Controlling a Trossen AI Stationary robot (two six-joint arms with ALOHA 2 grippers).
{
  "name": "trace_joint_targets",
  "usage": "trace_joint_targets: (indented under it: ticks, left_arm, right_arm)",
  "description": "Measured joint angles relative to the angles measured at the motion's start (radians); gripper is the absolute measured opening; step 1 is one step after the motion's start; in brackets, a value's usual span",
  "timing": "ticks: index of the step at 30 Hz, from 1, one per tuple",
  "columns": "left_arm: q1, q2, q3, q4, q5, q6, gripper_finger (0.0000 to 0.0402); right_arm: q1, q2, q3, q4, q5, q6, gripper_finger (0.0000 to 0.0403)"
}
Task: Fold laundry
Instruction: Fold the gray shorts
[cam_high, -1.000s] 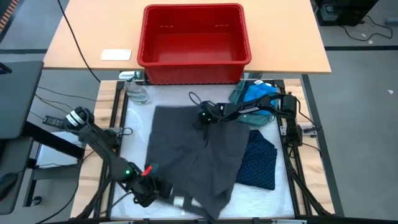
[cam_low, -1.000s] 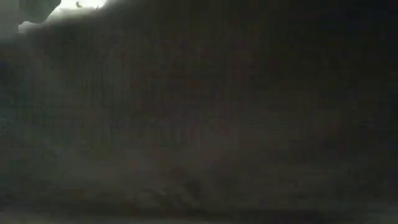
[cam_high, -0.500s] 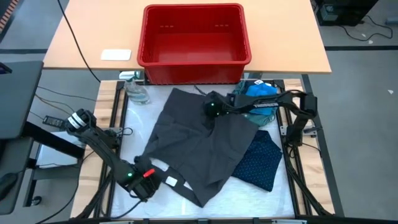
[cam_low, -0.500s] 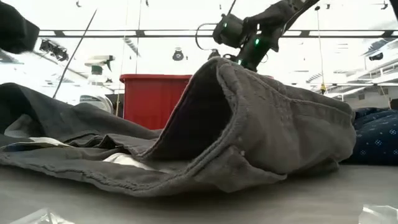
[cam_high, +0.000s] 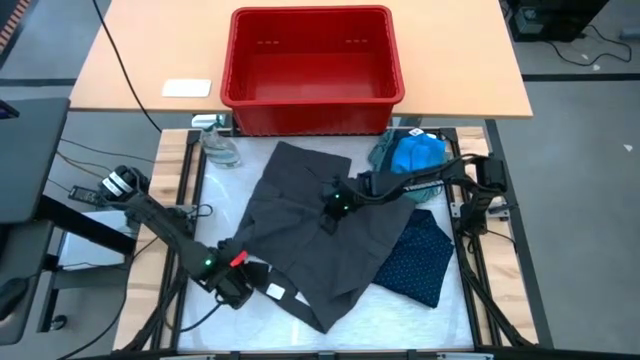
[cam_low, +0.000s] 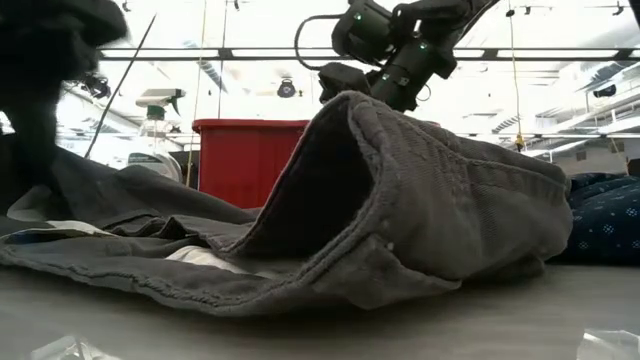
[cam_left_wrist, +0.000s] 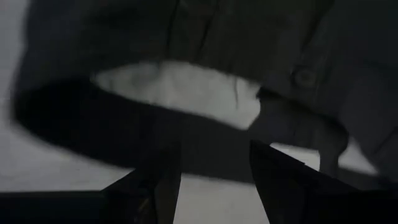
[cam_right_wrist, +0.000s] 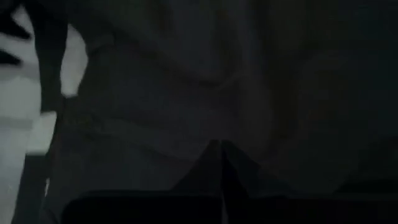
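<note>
The grey garment (cam_high: 320, 235) is spread across the middle of the table (cam_high: 215, 185), partly doubled over. Its near left corner is below the part-open left gripper (cam_high: 240, 290); the right gripper (cam_high: 333, 205), jaws closed, hangs above its centre. Next, that corner would need gripping, carrying across and flattening.

right gripper (cam_high: 331, 206) moved back over charcoal garment (cam_high: 320, 240), left gripper (cam_high: 240, 291) shifted slightly
</note>
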Motion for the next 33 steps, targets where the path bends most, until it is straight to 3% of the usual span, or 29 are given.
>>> trace_joint_targets:
  ticks: [8,18,27,33]
  left_arm:
    - [0.076,-0.003,-0.067,-0.094,0.068,-0.009,0.0192]
    - [0.184,-0.003,-0.088,0.102,0.053,0.144,0.0192]
    - [0.253,0.001,-0.088,-0.023,0.044,0.128,0.0192]
    - [0.249,0.000,-0.060,-0.004,0.194,0.115,0.0192]
  right_arm:
    - [0.053,-0.001,0.000,0.013,0.057,0.060,0.0003]
    - [0.056,-0.002,0.000,0.010,0.050,0.030,0.0005]
    - [0.056,-0.002,0.000,0.009,0.029,0.003,0.0006]
    - [0.056,-0.002,0.000,-0.006,0.030,0.003,0.0007]
